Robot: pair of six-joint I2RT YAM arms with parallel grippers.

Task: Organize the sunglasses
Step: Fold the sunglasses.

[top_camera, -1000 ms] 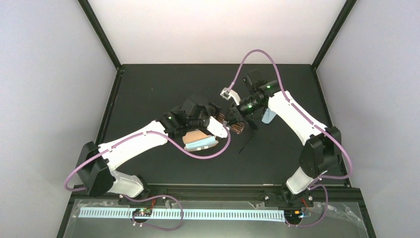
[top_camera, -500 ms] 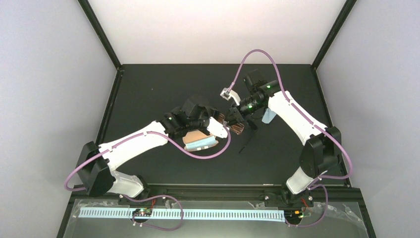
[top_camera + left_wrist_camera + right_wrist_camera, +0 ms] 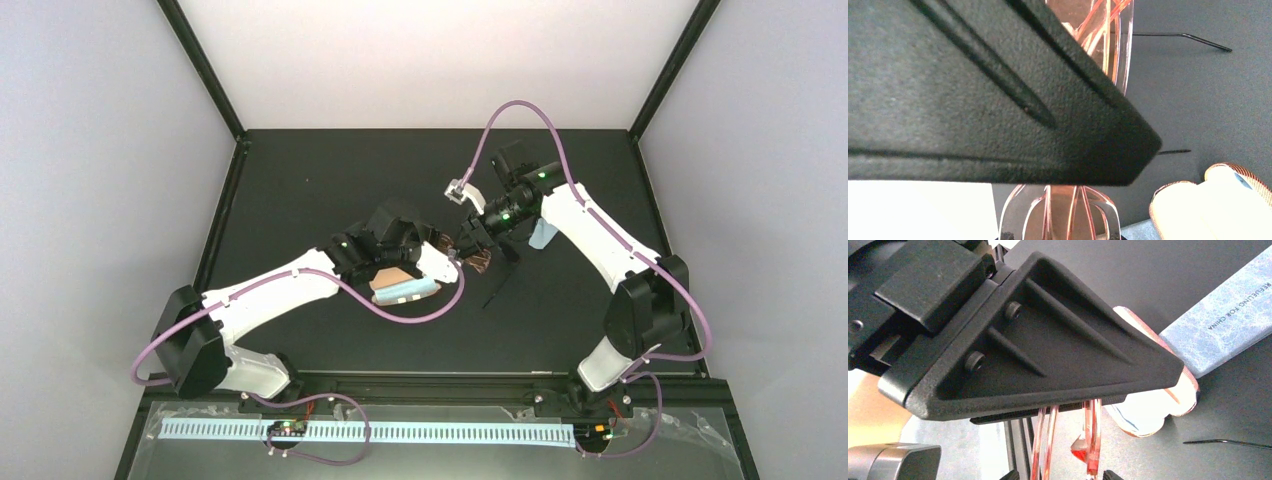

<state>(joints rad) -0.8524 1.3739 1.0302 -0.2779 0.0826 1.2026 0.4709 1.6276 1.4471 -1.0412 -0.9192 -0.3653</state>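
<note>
The reddish-brown sunglasses hang folded above mid-table between both grippers. In the left wrist view their translucent frame fills the gap between my left gripper's jaws, which are shut on it. My right gripper stands open around the same frame, with a gap at one jaw. From above, the left gripper and right gripper nearly touch. Of the black sunglasses only a thin arm shows on the mat below; the rest is hidden under the right gripper.
A tan case with a light blue cloth lies under the left wrist. A blue-grey case lies behind the right forearm. Black frame posts border the mat.
My left jaws have closed onto the reddish-brown frame and my right jaws have opened off it. The left wrist shifted slightly to the front; the glasses stayed about where they were.
</note>
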